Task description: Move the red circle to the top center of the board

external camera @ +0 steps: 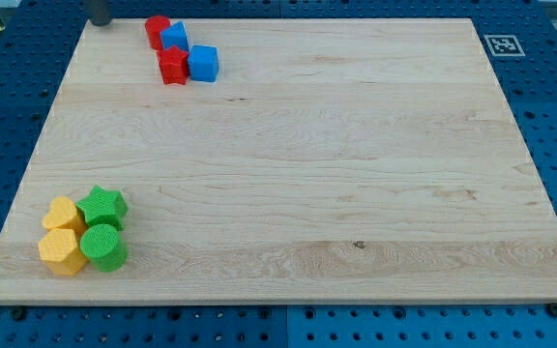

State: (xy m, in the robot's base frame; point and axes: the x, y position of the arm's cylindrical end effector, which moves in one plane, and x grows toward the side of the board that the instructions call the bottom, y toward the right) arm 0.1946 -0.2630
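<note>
My tip (99, 21) left of red circle (157, 30)

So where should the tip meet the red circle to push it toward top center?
Contact the red circle on its left face, from the view's left, where my tip already is. That side is bare; a blue block touches its right and will get shoved along, so expect to steer.

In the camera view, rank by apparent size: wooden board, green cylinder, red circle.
1. Wooden board, by far.
2. Green cylinder.
3. Red circle.
The cylinder sits nearer the view's bottom, possibly nearer the camera, so the last two may truly match.
</note>
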